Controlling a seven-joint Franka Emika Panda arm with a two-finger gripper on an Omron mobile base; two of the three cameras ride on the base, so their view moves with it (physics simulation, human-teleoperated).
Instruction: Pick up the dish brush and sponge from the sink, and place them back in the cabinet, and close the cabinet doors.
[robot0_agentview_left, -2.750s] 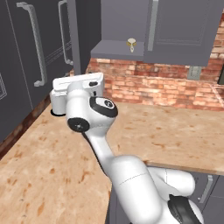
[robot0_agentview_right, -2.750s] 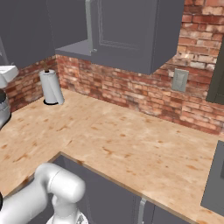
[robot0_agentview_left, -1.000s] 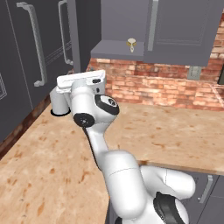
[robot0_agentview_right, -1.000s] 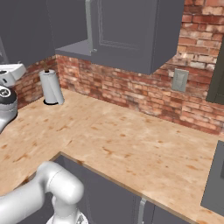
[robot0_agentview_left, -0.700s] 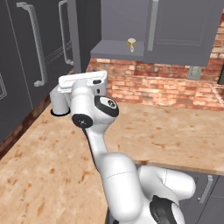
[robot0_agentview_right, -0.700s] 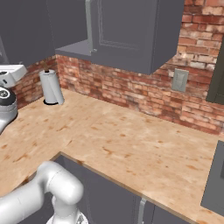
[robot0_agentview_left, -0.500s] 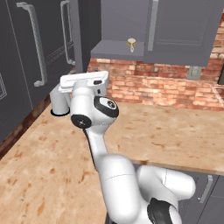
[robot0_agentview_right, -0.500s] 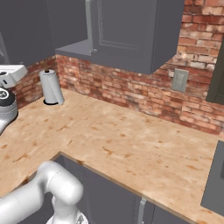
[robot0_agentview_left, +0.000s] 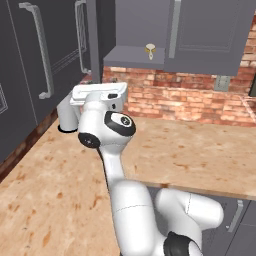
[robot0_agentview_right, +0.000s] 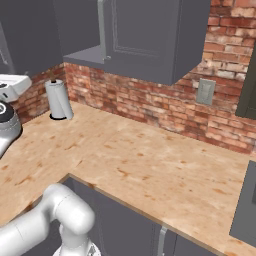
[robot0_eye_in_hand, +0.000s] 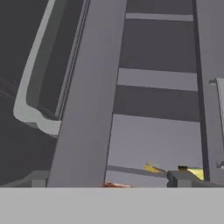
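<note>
**Brush on the shelf of the open wall cabinet**

The small cream dish brush with a round head (robot0_agentview_left: 149, 49) stands at the front edge of the grey inner shelf of the dark grey wall cabinet (robot0_agentview_left: 134, 55). One dark grey framed-panel door (robot0_agentview_left: 207, 35) hangs just right of the brush, its long silver bar handle (robot0_agentview_left: 174, 29) vertical beside the opening. From the hand camera, a small yellow and dark green block, apparently the sponge (robot0_eye_in_hand: 191, 173), lies low on the shelf.
</note>
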